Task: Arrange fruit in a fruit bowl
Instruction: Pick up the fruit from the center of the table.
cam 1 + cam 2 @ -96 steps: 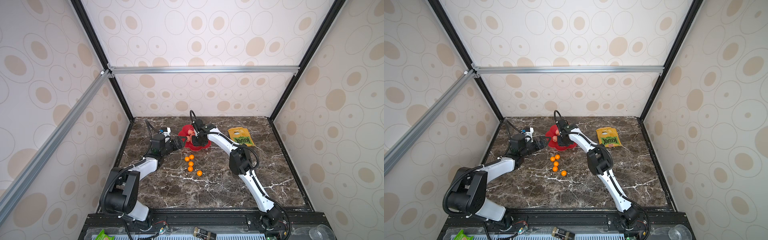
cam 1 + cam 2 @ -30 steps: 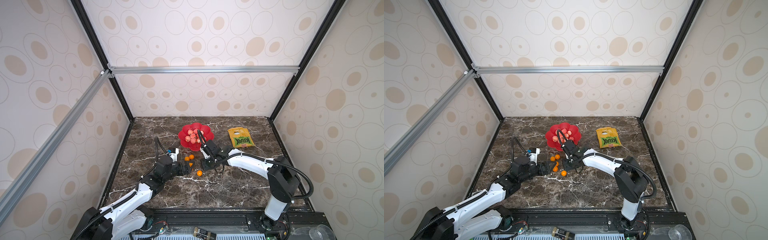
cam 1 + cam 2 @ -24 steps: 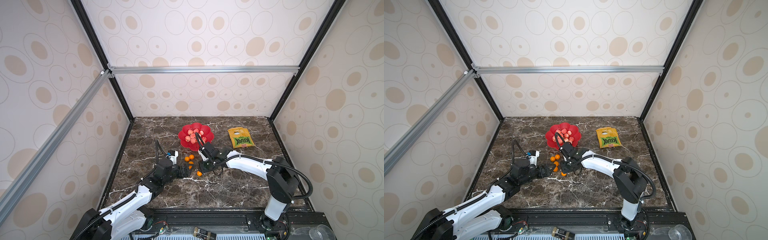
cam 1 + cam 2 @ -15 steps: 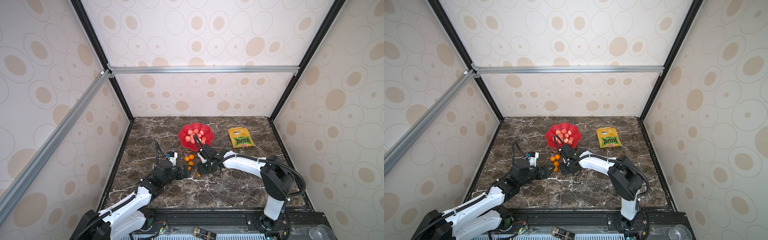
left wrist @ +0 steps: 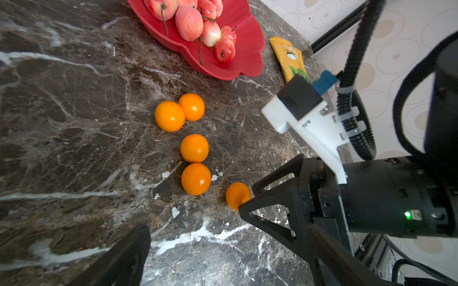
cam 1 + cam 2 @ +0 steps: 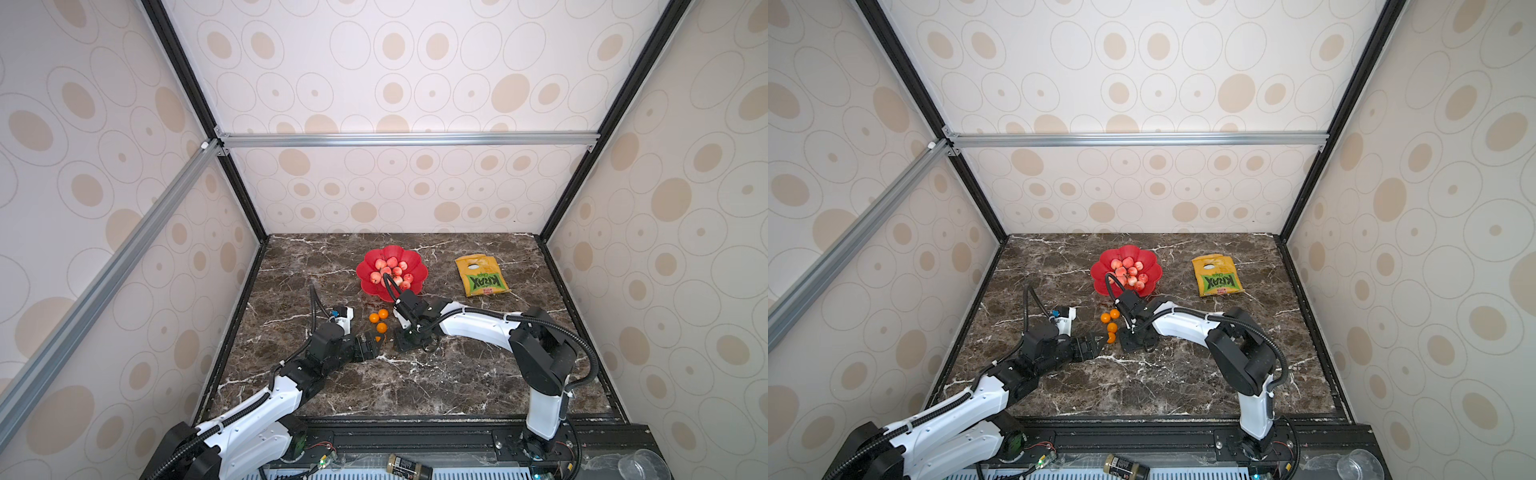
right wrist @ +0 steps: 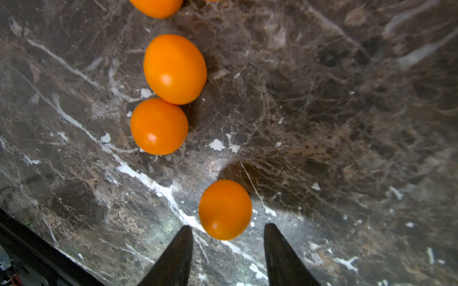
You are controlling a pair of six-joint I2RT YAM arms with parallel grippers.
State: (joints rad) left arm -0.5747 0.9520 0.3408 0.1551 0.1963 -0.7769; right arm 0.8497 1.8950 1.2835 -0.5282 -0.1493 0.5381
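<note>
The red fruit bowl [image 6: 365, 283] [image 6: 1100, 284] stands mid-table with several pink-red fruit [image 6: 392, 267] [image 5: 189, 23] heaped in it. Several orange fruit [image 6: 381, 327] [image 6: 1111, 327] [image 5: 194, 148] lie on the marble in front of it. My right gripper [image 6: 402, 341] [image 7: 228, 229] points down, open. One orange fruit [image 7: 225, 209] [image 5: 235, 195] sits just ahead of its fingertips, untouched. My left gripper [image 6: 374, 347] [image 6: 1100, 337] lies low beside the nearest orange fruit, open and empty. Both of its fingers [image 5: 126, 255] show in the left wrist view.
A yellow-green snack bag [image 6: 482, 276] [image 6: 1219, 277] lies to the right of the bowl. The two grippers stand close together, tips toward each other. A jar [image 6: 409, 471] and a clear cup [image 6: 640, 465] rest on the front ledge. Patterned walls enclose the table.
Both arms have come back from the bowl to the orange fruit. In the last second my right gripper slid left over the nearest orange fruit and its jaws spread wider; the left barely moved.
</note>
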